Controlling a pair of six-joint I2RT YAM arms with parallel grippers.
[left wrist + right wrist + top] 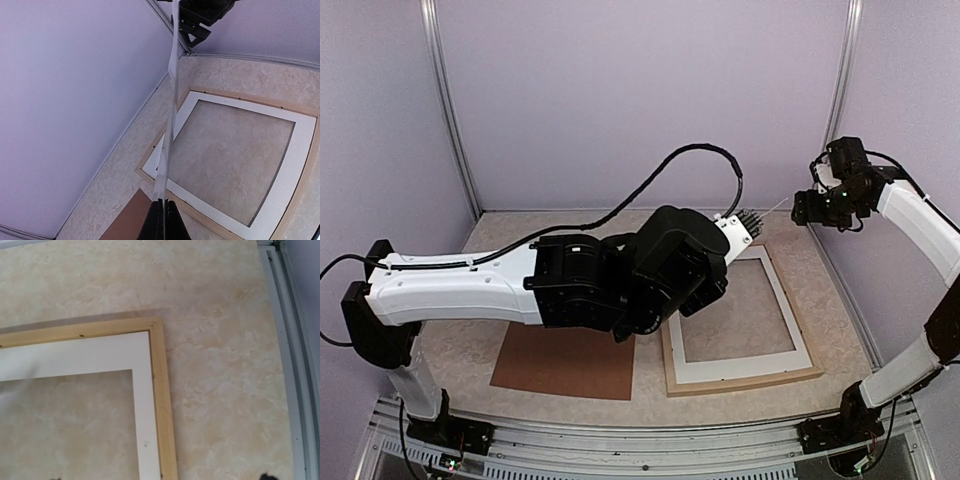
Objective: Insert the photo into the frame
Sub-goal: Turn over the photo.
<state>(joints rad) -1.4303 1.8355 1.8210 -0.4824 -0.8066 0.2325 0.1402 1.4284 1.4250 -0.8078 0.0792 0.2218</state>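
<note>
Black left fingers (176, 225) clamp photo (165, 150) (right fingers (803, 208) wide).

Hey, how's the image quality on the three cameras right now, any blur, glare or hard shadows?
Top external: soft even light, no glare, no hard shadows on the frame. Left wrist: the photo is a thin edge-on strip, soft near the left gripper. Right wrist: frame corner sharp, wood grain readable.

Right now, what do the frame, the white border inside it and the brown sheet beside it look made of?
The frame: pale, seemingly unvarnished wood; grain and small dark knots show. The white border: flat and matte, probably card, possibly painted board. The brown sheet: even dull brown without grain, likely hardboard or thick card.
</note>
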